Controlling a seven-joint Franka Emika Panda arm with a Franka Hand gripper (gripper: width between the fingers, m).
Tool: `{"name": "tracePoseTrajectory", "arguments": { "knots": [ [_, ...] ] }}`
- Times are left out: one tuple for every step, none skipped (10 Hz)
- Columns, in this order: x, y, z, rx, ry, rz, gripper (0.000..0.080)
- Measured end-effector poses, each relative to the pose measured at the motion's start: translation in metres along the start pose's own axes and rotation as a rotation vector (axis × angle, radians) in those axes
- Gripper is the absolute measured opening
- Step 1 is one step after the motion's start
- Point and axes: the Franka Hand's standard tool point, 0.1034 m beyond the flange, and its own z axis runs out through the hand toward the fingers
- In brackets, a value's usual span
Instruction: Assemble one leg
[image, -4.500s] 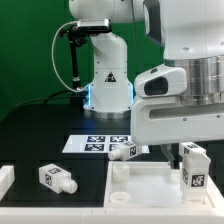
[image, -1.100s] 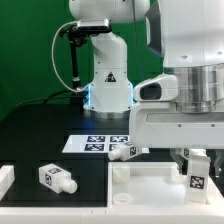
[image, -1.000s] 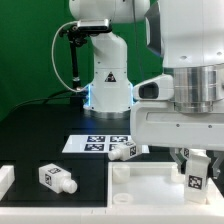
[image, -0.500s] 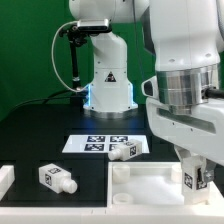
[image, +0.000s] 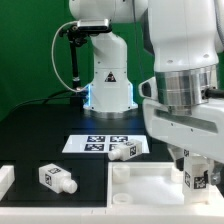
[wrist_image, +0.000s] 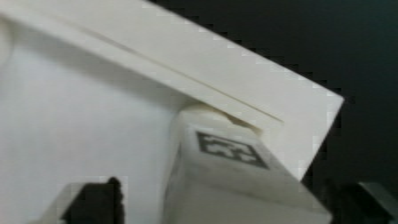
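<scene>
White chunky plastic leg (image: 196, 178) stands on the flat white rimmed panel (image: 140, 186), near its corner, between the tool's (wrist_image: 222, 205) wide-spread fingers (wrist_image: 103, 200). Closing off-centre could tip it.

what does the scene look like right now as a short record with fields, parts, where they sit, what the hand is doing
standing leg: the leg stands upright on the panel, at the exterior view's right
hand: hand straddles that leg, one finger on each side in the wrist view; contact cannot be told
panel: large white panel with raised rim, on the table
loose leg 1: lies on the black table, at the exterior view's left
loose leg 2: lies beside the marker board
marker board: flat on the table
</scene>
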Motion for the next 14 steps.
{"name": "tracePoseTrajectory", "arguments": {
  "knots": [
    [-0.0054, -0.0008, 0.0001, -0.017, -0.013, -0.187, 0.0632],
    [-0.0075, -0.0014, 0.0005, -0.020, -0.015, -0.301, 0.0644],
    [-0.0059, -0.0005, 0.0005, -0.020, -0.015, -0.367, 0.0644],
    [-0.0052, 0.0000, 0.0004, -0.021, -0.014, -0.426, 0.0644],
    [-0.0033, -0.0003, -0.0001, -0.031, -0.001, -0.563, 0.0649],
    [0.0003, -0.0031, -0.0017, -0.053, 0.038, -0.810, 0.0649],
    [-0.0008, -0.0055, -0.0019, -0.087, 0.058, -1.028, 0.0649],
    [-0.0013, -0.0058, -0.0017, -0.081, 0.057, -0.987, 0.0649],
    [-0.0008, -0.0055, -0.0017, -0.081, 0.058, -0.965, 0.0524],
    [-0.0009, -0.0056, -0.0016, -0.079, 0.058, -0.933, 0.0389],
    [-0.0012, -0.0057, -0.0016, -0.076, 0.061, -0.863, 0.0389],
    [-0.0011, -0.0057, -0.0016, -0.073, 0.063, -0.786, 0.0285],
    [-0.0009, -0.0055, -0.0016, -0.070, 0.068, -0.661, 0.0285],
    [-0.0004, -0.0051, -0.0015, -0.067, 0.075, -0.518, 0.0285]
  ]
}}
